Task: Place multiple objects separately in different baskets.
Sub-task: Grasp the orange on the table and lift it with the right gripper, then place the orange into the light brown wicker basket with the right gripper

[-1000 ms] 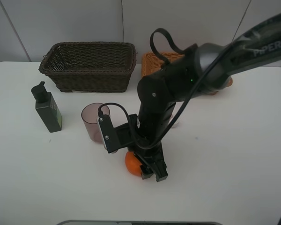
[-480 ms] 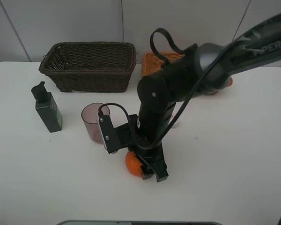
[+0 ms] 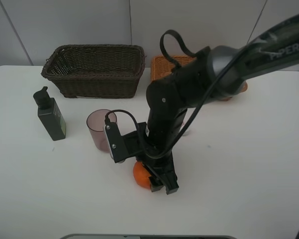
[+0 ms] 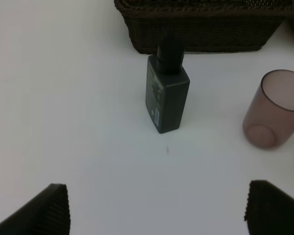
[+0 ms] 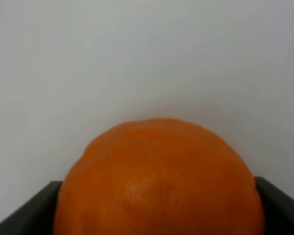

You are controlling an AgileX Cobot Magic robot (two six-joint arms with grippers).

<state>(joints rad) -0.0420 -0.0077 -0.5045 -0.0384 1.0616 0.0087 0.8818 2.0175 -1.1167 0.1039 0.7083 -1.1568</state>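
Observation:
The orange (image 3: 140, 174) (image 5: 159, 181) rests on the white table near the front middle. My right gripper (image 3: 157, 182) (image 5: 157, 213) is shut on it, one dark finger (image 5: 24, 213) on each side. A dark green pump bottle (image 3: 51, 117) (image 4: 166, 95) stands upright at the left. The translucent mauve cup (image 3: 100, 129) (image 4: 274, 110) stands upright between the bottle and the right arm. At the back sits the dark brown basket (image 3: 94, 69) (image 4: 201, 29). To its right the light orange-tan basket (image 3: 162, 64) is mostly hidden by the right arm. My left gripper (image 4: 159, 208) hovers open in front of the bottle, holding nothing.
The right arm's bulky black links (image 3: 189, 89) stretch from the upper right across the middle of the white table (image 3: 249, 164). They cover most of the tan basket and the surface beneath them. The left arm does not show in the high view.

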